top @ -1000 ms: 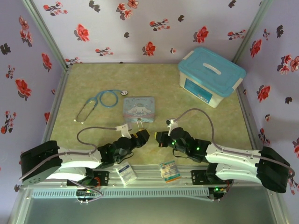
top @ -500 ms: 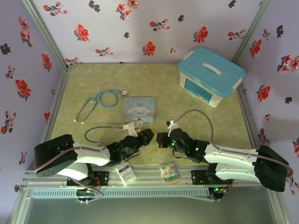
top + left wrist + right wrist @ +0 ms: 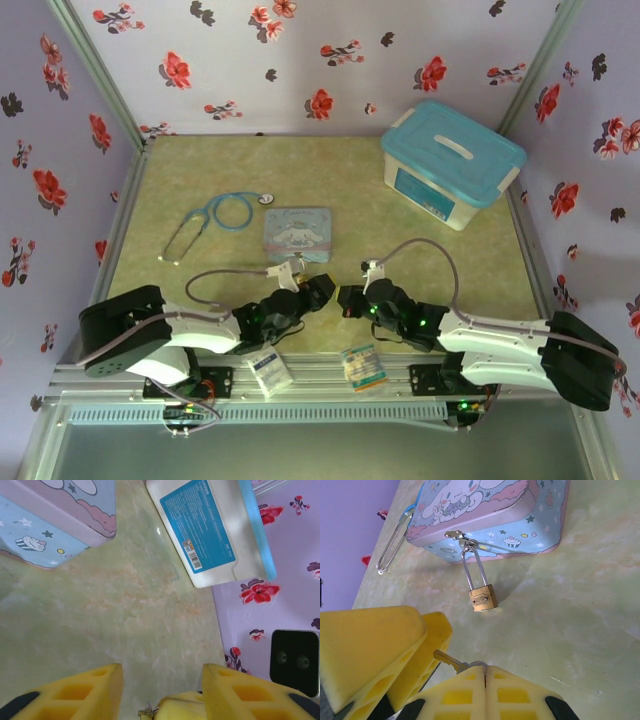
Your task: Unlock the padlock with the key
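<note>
Floral purple walls (image 3: 150, 40) close in a green marbled table (image 3: 330, 170). A white storage box (image 3: 452, 163) with a teal lid sits well behind and to the right of the pale-blue cartoon tin (image 3: 297, 232), and a blue stethoscope (image 3: 210, 222) lies just left of the tin. Both arms reach in low in front of the tin. The left gripper (image 3: 318, 290) has its yellow fingers spread apart and nothing between them. The right gripper (image 3: 348, 300) has its pads pressed together on the key (image 3: 451, 661), whose blade pokes out toward the left gripper. The padlock (image 3: 483, 599) hangs by its closed shackle from the tin's front latch.
</note>
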Robot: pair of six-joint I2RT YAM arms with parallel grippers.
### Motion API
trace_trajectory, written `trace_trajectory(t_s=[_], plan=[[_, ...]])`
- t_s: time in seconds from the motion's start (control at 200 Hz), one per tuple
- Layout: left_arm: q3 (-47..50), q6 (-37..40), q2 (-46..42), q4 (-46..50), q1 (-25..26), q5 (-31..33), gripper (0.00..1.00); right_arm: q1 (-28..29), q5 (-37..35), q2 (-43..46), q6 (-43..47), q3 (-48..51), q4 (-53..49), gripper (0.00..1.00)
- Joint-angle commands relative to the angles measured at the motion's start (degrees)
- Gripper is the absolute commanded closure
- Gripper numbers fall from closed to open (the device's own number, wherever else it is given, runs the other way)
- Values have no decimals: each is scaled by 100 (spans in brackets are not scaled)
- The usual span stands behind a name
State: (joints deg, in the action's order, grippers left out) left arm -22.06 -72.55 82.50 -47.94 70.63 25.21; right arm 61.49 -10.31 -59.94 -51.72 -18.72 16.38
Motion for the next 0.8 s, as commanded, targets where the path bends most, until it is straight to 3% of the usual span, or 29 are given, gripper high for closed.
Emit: trace_trajectory(t_s=[0.0,0.215,0.48,0.595,0.675,0.705,0.745,0.795], plan=[[-114,-54,78,48,26,16,53,-14,-236,140,-127,75,156,100],[-275,50,154,75,22,-117,71,-12,-215,79,-156,95,235,100],[-298,-158,601,-210,19,-157,79,-14,-225,201,-279,323,392,100],[-264,-166,684,-388,26,-174,100,-10,-244,287,-277,348,314,100],[-238,-148,708,-515,21,-200,100,-20,-241,360,-271,360,274,100],[-237,-133,698,-521,17,-221,100,-23,-202,405,-231,352,229,93],[-230,-99,670,-523,12,-240,100,-48,-71,504,-110,328,132,75],[-192,-33,608,-575,11,-253,100,-162,87,720,78,283,-172,41]])
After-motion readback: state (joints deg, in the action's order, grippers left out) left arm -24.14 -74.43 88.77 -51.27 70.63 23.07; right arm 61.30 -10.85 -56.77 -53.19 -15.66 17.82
